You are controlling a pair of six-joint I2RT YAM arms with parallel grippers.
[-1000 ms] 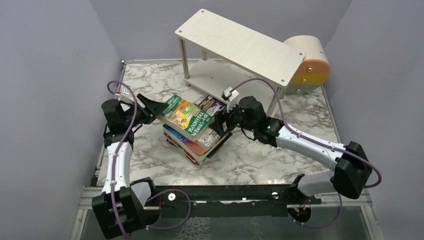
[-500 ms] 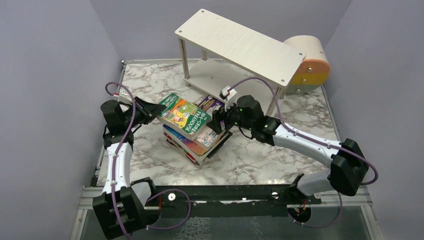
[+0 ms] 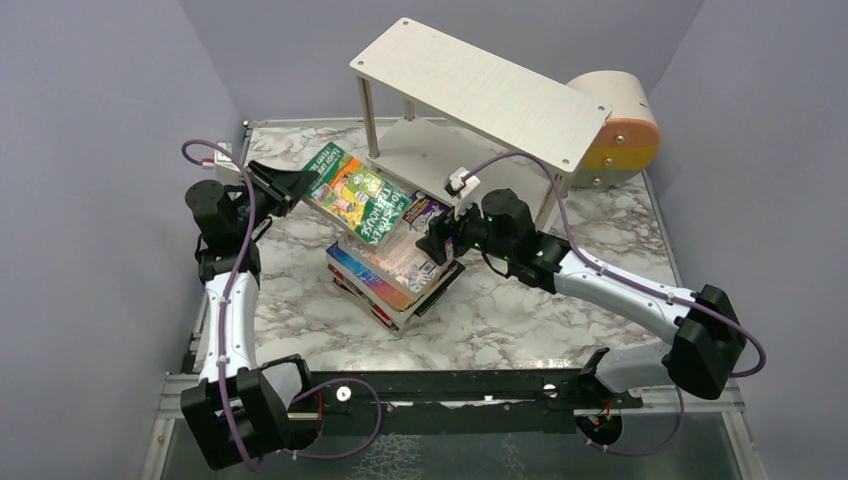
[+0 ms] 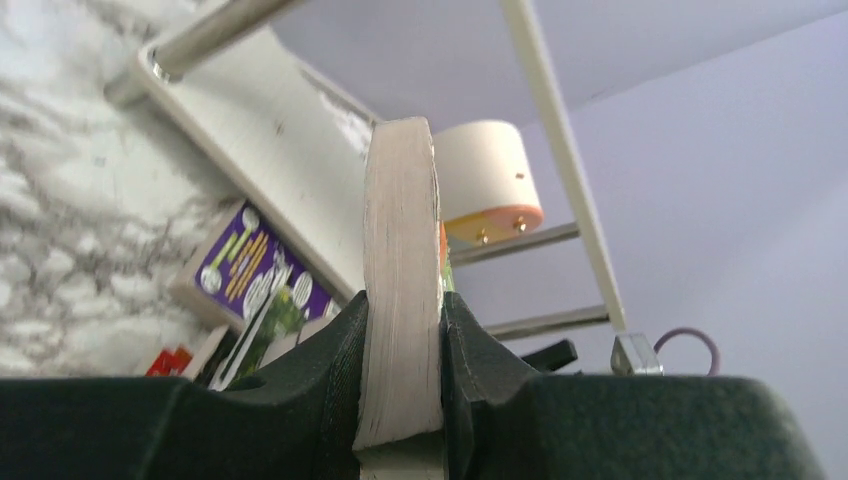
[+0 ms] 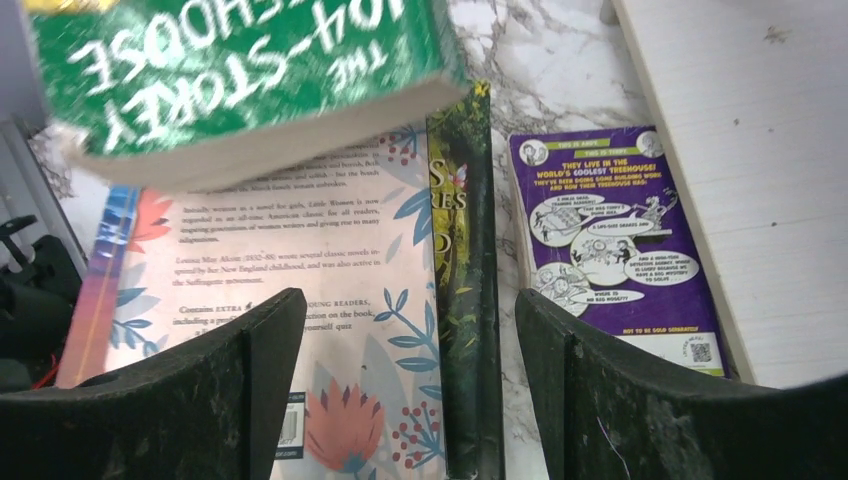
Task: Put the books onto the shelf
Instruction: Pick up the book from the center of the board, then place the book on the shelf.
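My left gripper (image 3: 300, 186) is shut on the green book (image 3: 356, 198) and holds it tilted in the air above the stack of books (image 3: 392, 278), just in front of the shelf (image 3: 480, 88). In the left wrist view, the book's pale page edge (image 4: 400, 250) is clamped between the jaws of that gripper (image 4: 402, 330). My right gripper (image 3: 437, 243) hovers open at the stack's right edge. Seen from the right wrist, this gripper (image 5: 410, 305) is over a pink floral book (image 5: 300, 270) and a dark green spine (image 5: 465, 260). A purple book (image 5: 600, 230) lies beside the shelf's lower board (image 5: 760, 150).
A round beige-and-orange box (image 3: 615, 130) stands behind the shelf's right end. Purple walls close in the marble table (image 3: 500, 310) on the left, back and right. The shelf's metal legs (image 3: 368, 115) stand close to the lifted book.
The left gripper has closed on the green book and raised it off the stack, up and back toward the shelf. The right gripper has stayed open in much the same place.
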